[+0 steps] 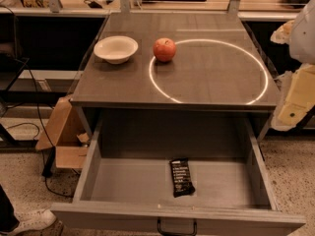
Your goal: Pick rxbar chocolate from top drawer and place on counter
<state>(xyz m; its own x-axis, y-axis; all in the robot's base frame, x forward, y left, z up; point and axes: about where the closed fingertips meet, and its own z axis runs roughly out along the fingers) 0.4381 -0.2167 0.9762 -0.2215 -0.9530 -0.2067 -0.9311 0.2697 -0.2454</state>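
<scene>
- The top drawer [123, 183] is pulled wide open under the table [211, 77], and its grey inside is in plain sight.
- There's the rxbar chocolate [181, 177], lying flat on the drawer floor a little right of the middle and closer to the front wall than the back.
- Its black wrapper faces up with the white lettering showing. Its long side runs roughly front to back, turned slightly askew, and it touches none of the drawer's walls.
- The dark handle [176, 227] sits on the drawer front, almost directly below the bar.
- Up on the table, a bright white circle [206, 40] takes up the right and middle of the surface.
- A red apple [164, 49] stands right on the circle's upper-left edge.
- A pale bowl [116, 49] sits upright to the apple's left, outside the ring and not touching the apple.
- The gripper [298, 97] hangs at the far right, off the table's right edge, above drawer level and well apart from the bar. I cannot tell how its jaws stand.
- It holds nothing that I can see.
- On the floor to the left, an open cardboard box [64, 134] leans by the table leg.
- Someone's light shoe [30, 220] pokes in at the bottom-left corner.
</scene>
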